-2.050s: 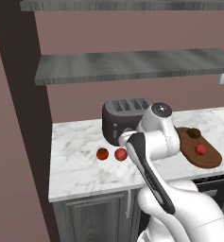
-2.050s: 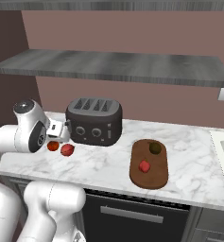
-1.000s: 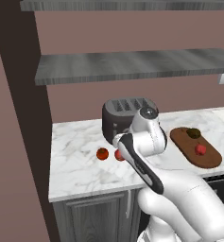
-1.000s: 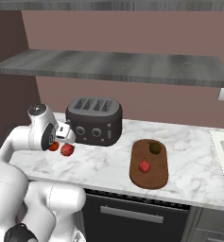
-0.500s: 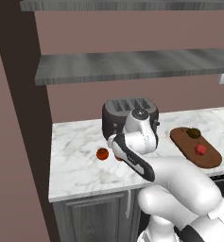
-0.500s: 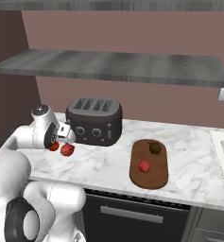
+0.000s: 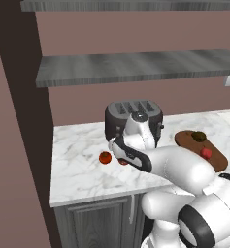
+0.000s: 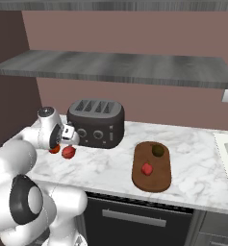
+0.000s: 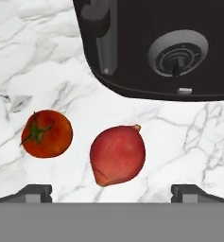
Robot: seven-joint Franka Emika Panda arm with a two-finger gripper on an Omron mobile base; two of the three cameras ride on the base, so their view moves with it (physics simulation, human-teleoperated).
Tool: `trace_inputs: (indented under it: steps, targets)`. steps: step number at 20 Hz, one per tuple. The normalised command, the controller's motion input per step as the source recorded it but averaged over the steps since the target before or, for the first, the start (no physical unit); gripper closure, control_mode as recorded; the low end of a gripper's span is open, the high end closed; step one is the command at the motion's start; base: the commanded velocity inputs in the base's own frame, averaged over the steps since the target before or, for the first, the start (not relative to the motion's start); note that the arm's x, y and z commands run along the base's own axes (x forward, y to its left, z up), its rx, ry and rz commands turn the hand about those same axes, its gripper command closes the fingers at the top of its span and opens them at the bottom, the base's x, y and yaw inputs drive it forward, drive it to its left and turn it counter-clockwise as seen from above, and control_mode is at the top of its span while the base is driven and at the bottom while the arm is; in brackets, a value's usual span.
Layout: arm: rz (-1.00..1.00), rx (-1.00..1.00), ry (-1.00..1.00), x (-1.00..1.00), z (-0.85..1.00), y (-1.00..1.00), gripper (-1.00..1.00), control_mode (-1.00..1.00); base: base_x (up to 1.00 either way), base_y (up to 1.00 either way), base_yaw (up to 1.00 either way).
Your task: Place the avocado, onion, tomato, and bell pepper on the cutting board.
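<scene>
Left base view: the arm bends low over the counter (image 7: 77,160) before the toaster (image 7: 133,116), beside the tomato (image 7: 105,157).

Right base view: avocado (image 8: 158,150) and pepper (image 8: 146,168) already lie on the board (image 8: 152,180).

Hand view: the gripper (image 9: 111,191) is spread wide and empty above the onion (image 9: 117,155). The onion pick seems in hand; next, descend and close.

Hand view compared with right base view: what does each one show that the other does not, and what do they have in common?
Hand view alone: the green stem on the round red tomato, the pointed tip of the reddish onion, and the two dark fingertips spread wide apart.

Right base view alone: the dark reddish-brown oval cutting board carrying the dark olive avocado and a small red piece, plus the grey wall shelf.

Both: the dark toaster, the tomato, the onion and the white marble counter.
</scene>
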Motion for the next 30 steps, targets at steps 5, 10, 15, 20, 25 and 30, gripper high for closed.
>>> trace_inputs:
  steps: [5, 10, 15, 20, 25, 30]
  targets:
    - [0.0, 0.0, 0.02, 0.08, -0.21, 0.0, -1.0, -1.0, 0.0, 0.0, 0.0]
    - [0.0, 0.0, 0.02, 0.03, -0.2, 0.0, -1.0, -1.0, 0.0, 0.0, 0.0]
    - [0.0, 0.01, 0.0, 0.03, -0.17, 0.0, -1.0, -1.0, 0.0, 0.0, 0.0]
    - [0.0, 0.01, 0.01, 0.12, -0.17, 0.0, -1.0, -1.0, 0.0, 0.0, 0.0]
    - [0.0, 0.02, 0.0, 0.15, -0.13, -0.02, -1.0, -1.0, 0.0, 0.0, 0.0]
    - [0.0, 0.03, 0.0, 0.13, -0.14, -0.03, -1.0, -1.0, 0.0, 0.0, 0.0]
